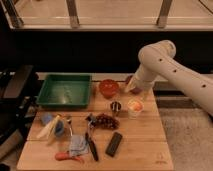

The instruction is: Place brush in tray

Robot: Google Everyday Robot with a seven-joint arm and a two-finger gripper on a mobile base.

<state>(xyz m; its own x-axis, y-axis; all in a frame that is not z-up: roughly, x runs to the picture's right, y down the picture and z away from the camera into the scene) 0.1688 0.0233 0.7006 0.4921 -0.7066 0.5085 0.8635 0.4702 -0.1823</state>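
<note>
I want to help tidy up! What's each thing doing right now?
brush: lying flat on the table, outside the tray
tray: upright, no brush in it
red bowl: upright
black block: lying flat beside the brush
gripper: beside the red bowl, away from the brush

The tray [44,93] is plain green. The brush [92,148] is black, as is the flat block [114,144] to its right. The bowl [108,88] is red, and the tool [69,157] at the near edge is orange-red. The table [145,142] is pale wood with plank lines. The gripper [133,90], at the table's far right beside the bowl, ends a white arm [165,65] dotted with dark spots.
</note>
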